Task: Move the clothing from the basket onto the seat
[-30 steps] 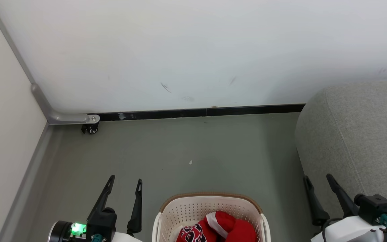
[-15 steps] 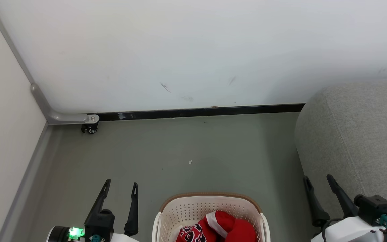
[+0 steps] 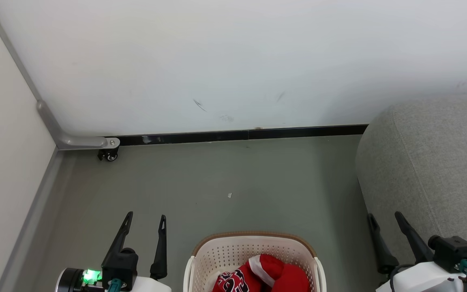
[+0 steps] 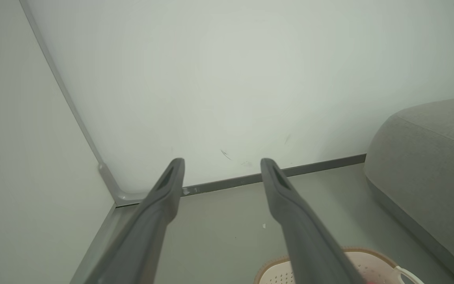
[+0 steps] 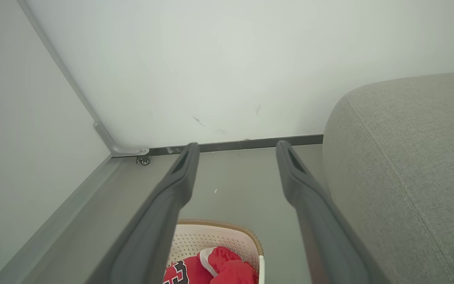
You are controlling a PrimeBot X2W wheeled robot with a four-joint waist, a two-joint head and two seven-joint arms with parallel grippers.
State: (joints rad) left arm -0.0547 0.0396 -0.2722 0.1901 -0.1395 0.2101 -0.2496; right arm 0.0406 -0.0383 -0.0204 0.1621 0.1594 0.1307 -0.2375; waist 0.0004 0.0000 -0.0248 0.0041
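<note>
Jaws spread and empty: left gripper (image 3: pixel 146 217) left of the basket (image 3: pixel 253 235), right gripper (image 3: pixel 384 215) right of it. The clothing (image 3: pixel 266 271) lies bunched inside. Risk: a finger catching the perforated wall could tip the basket before anything reaches the seat (image 3: pixel 432 162).

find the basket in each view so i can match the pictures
Head view: basket at bottom centre, cut by the lower edge.
Left wrist view: lower right, just its rim and far wall.
Right wrist view: bottom centre, red clothing inside.
Shared landmark: small white scrap beyond the basket's far rim.
</note>
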